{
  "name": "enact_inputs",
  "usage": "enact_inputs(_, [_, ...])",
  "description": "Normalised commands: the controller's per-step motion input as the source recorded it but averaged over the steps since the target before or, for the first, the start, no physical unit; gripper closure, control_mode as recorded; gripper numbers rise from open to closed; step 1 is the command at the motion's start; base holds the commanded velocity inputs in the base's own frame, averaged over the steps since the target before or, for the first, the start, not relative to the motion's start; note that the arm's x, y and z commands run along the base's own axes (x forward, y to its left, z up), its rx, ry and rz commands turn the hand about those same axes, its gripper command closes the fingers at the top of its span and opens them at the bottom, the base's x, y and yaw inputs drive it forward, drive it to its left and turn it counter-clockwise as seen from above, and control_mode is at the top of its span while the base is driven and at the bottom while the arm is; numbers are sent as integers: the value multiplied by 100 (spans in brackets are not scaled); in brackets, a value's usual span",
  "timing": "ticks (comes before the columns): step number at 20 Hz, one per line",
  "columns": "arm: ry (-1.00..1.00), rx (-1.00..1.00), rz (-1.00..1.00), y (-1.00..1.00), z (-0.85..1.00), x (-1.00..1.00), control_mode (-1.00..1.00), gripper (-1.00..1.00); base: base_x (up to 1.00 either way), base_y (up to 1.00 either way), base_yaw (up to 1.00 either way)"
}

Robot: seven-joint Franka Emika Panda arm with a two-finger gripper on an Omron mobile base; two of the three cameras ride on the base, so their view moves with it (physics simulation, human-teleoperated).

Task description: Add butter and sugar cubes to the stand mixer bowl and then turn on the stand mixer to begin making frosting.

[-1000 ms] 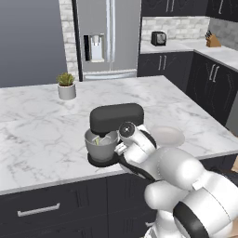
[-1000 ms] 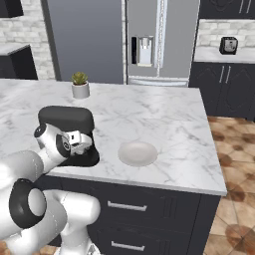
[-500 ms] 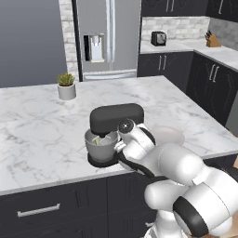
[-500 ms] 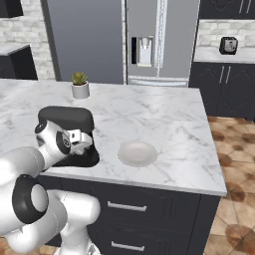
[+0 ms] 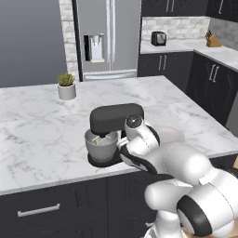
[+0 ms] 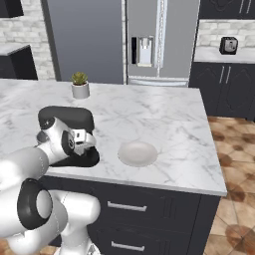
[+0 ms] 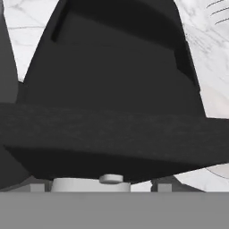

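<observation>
Tool [image 5: 124, 145] pressed against the right side of the stand mixer [image 5: 115, 120] on the bench [image 5: 42, 135], jaw state unreadable, stand mixer bowl [image 5: 100, 144] just left, beneath the head.

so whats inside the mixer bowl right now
In the left base view the bowl under the mixer head holds a small pale yellow-green lump near its rim. The bowl's bottom is hidden, so a sugar cube cannot be confirmed.
</observation>
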Motion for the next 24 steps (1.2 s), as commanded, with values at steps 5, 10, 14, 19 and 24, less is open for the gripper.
enact_inputs(5, [0, 18, 0, -43, 23, 0, -100, 100, 0, 0, 0])
enact_inputs(10, [0, 16, 0, -47, 22, 0, -100, 100, 0, 0, 0])
enact_inputs(14, [2, 14, 0, -56, 24, 0, -100, 100, 0, 0, 0])
enact_inputs(19, [4, 11, 0, -61, 10, 0, -100, 100, 0, 0, 0])
enact_inputs(24, [6, 6, 0, -64, 0, 0, -100, 100, 0, 0, 0])
